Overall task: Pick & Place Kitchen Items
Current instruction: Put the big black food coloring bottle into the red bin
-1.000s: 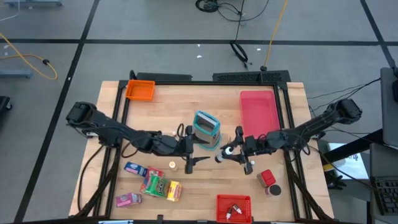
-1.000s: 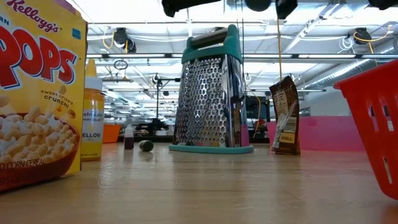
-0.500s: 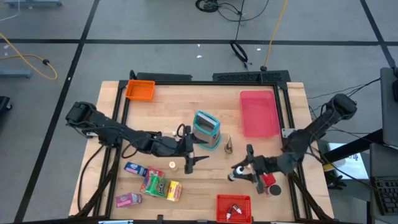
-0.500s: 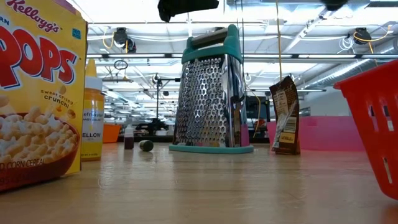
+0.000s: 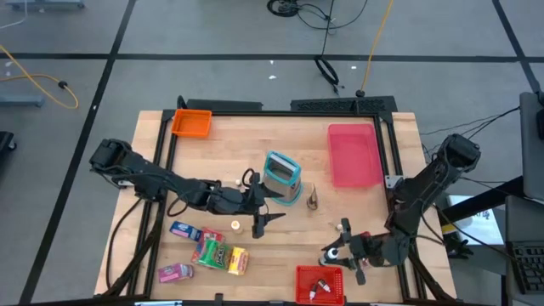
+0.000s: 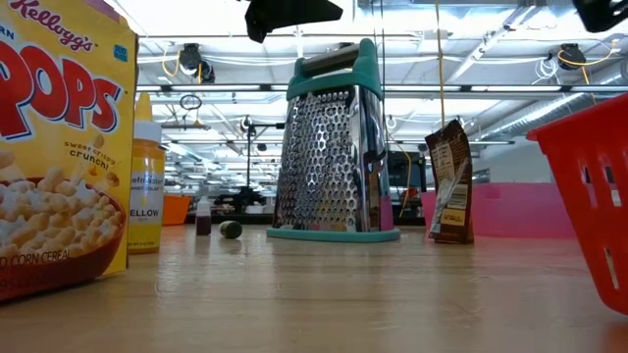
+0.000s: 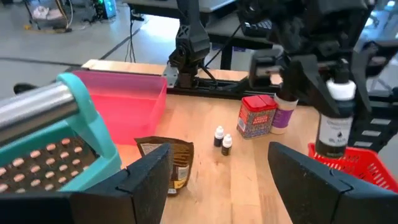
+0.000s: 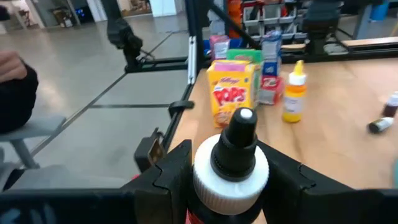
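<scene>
Grey concrete floor is surrounding the wooden table, dark seam lines crossing it in a grid. Yellow cable is trailing over the floor on the left side, another yellow cable is running down toward the table's far edge, black cable coil is lying at the far end. Low view: ceiling with pipes and bright strip lights is stretching deep into a big open hall, round fixtures hanging from it. Right wrist view: a dark sleeve is showing at the frame edge above the grey floor, shelving with gear is standing beyond the table.
</scene>
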`<state>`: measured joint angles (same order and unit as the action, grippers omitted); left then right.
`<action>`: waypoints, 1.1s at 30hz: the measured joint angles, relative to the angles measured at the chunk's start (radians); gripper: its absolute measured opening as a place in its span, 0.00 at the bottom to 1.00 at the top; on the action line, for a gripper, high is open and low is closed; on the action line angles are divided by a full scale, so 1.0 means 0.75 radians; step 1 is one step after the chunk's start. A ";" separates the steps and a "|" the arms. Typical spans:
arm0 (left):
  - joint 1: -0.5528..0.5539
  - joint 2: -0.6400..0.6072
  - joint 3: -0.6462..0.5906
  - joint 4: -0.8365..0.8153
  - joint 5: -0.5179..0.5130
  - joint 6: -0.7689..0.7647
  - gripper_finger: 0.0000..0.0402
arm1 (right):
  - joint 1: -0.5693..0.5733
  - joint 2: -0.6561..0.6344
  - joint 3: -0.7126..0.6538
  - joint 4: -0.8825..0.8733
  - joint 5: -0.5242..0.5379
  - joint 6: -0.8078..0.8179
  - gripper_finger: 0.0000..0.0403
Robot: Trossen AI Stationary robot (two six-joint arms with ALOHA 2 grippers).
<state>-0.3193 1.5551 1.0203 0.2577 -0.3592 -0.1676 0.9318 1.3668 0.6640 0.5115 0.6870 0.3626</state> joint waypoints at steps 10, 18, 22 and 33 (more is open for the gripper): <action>-0.039 0.000 0.000 -0.002 0.002 -0.050 0.66 | 0.048 0.163 0.093 -0.036 -0.008 0.063 0.34; -0.055 0.001 0.000 -0.003 0.002 -0.050 0.66 | 0.060 0.205 0.106 -0.148 -0.008 0.220 0.34; -0.056 0.001 0.000 -0.007 0.002 -0.050 0.66 | 0.120 0.225 0.106 -0.191 0.038 0.318 0.34; -0.056 0.001 0.000 -0.013 0.000 -0.044 0.66 | 0.167 0.271 0.106 -0.179 0.095 0.343 0.34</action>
<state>-0.3611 1.5558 1.0203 0.2481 -0.3590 -0.2010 1.0569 1.5702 0.7433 0.3774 0.7581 0.6199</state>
